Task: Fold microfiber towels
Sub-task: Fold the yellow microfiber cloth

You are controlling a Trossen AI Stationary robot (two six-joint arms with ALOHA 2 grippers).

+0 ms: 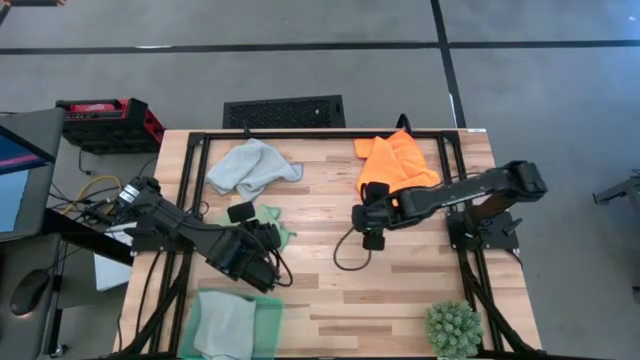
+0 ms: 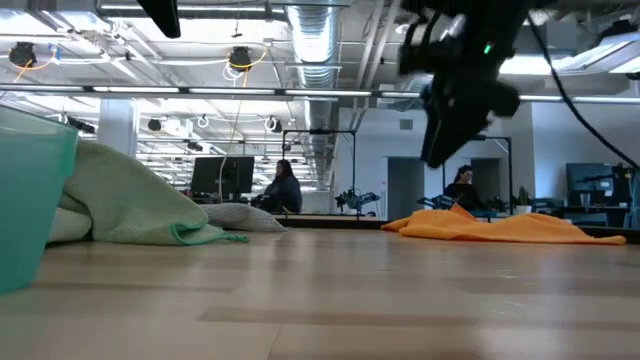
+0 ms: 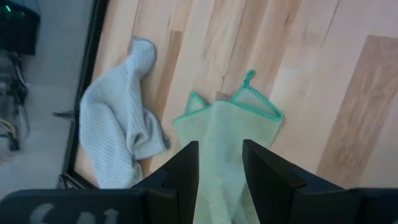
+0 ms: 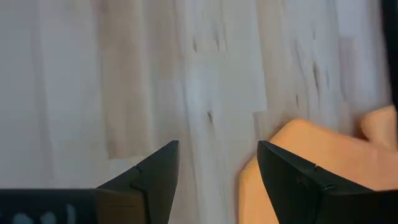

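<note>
A light green towel lies bunched at the table's left middle; it also shows in the left wrist view and in the low view. My left gripper is over its near part, and its fingers are part open and empty, high above the cloth. An orange towel lies crumpled at the far right. My right gripper hangs open and empty above the wood just near of it, with the orange cloth beside one finger. A pale grey-blue towel lies crumpled at the far left. My left gripper holds nothing between its two fingers, which slant down toward the table's far edge. The light green towel, with its hemmed corners, rests on the table.
A green translucent tray at the near left holds another pale towel. A small spiky plant stands at the near right. Bare wood lies between the two arms. People sit at desks in the room beyond.
</note>
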